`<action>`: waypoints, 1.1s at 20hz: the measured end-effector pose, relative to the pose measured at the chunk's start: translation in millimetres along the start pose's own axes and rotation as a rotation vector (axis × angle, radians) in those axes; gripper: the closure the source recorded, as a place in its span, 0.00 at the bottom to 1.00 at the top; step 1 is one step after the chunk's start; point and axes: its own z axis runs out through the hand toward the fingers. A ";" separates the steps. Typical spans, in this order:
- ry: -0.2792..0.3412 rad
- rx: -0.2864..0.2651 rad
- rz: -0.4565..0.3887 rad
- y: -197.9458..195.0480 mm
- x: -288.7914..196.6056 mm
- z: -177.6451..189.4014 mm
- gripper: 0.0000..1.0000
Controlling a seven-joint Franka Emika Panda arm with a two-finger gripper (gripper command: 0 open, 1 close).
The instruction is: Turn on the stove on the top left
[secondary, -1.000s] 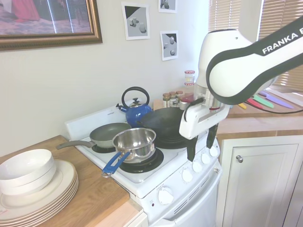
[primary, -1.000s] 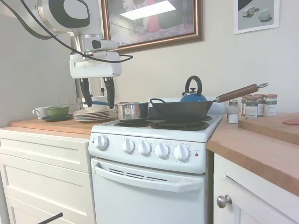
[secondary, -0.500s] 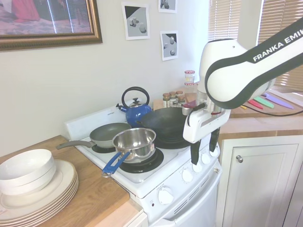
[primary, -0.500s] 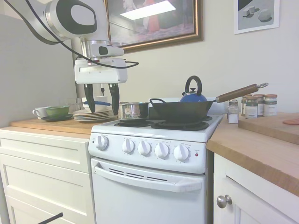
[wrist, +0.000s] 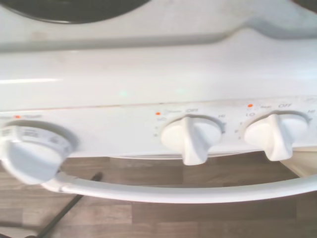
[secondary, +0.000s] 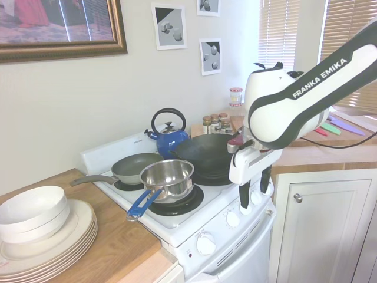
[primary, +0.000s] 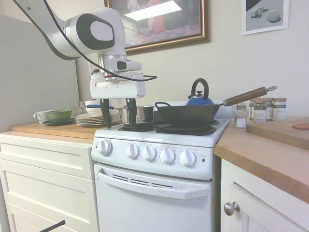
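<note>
Stove, narrow white electric range w/ coils (primary: 159,166): claw (primary: 118,126) open, empty, above front edge. Risk: five lookalike round white knobs (primary: 149,153), could grab wrong one.

We can read only some of the faint, blurred print above the round white front knobs (wrist: 190,139) in the wrist view. The picture's edge cuts the black coil burner (wrist: 74,10). In the second exterior view, the arm hides the rightmost knobs.
</note>
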 end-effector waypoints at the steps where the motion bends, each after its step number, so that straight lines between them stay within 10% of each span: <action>1: 0.002 -0.003 0.000 -0.4 2.1 1.1 1.00; 22: 0.045 -0.045 0.050 -2.1 26.6 31.7 1.00</action>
